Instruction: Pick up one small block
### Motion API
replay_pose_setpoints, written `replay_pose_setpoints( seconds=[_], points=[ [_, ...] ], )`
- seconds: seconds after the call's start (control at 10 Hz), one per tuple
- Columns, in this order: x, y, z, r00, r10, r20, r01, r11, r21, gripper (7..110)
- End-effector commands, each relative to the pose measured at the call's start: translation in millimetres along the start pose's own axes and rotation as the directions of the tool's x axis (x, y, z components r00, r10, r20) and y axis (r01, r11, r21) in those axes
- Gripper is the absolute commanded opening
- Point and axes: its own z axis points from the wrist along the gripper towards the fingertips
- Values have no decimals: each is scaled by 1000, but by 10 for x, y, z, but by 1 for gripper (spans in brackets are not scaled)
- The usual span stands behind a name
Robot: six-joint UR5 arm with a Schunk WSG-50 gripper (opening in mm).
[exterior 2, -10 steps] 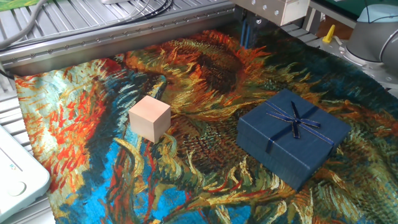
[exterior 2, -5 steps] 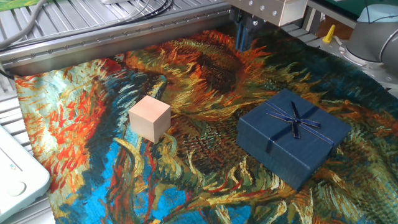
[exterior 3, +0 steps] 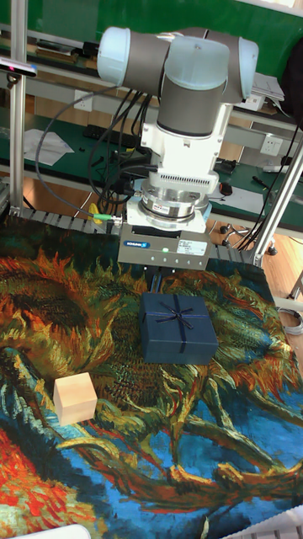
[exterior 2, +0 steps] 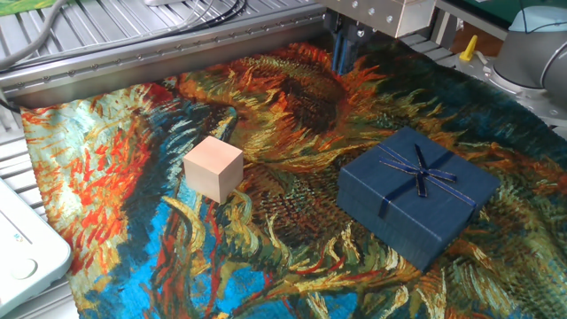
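Note:
The small block [exterior 2: 213, 168], a plain peach-beige cube, rests on the painted cloth left of centre; the tall fixed view shows the small block [exterior 3: 74, 397] at lower left. My gripper [exterior 2: 348, 49] hangs at the far edge of the cloth, well behind and to the right of the block, touching nothing. Its two dark fingers [exterior 2: 341, 51] stand apart with nothing between them. In the tall fixed view the gripper [exterior 3: 162, 278] sits just behind the blue box, which hides its fingertips.
A flat dark-blue gift box [exterior 2: 417, 193] with a ribbon bow lies on the right of the cloth [exterior 2: 292, 266], between gripper and camera [exterior 3: 177, 328]. A metal rail [exterior 2: 159, 66] borders the far side. A white device [exterior 2: 22, 248] sits at the left edge.
The gripper has shifted slightly left along the far edge of the cloth. The block and the blue box have not moved.

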Motion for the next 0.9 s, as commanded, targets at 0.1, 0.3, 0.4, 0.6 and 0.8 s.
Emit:
replay_pose_setpoints(
  seconds=[0.1,0.3,0.4,0.6,0.8],
  points=[
    [42,55,-14,1000,-2,-16,1,1000,-24,7],
    [86,85,-16,999,-25,-33,24,999,-37,7],
    [30,38,53,997,-49,-56,48,999,-20,7],
    [-149,23,219,992,-95,-82,94,995,-22,7],
    [-271,-3,502,971,-207,-123,200,978,-64,7]
  ],
)
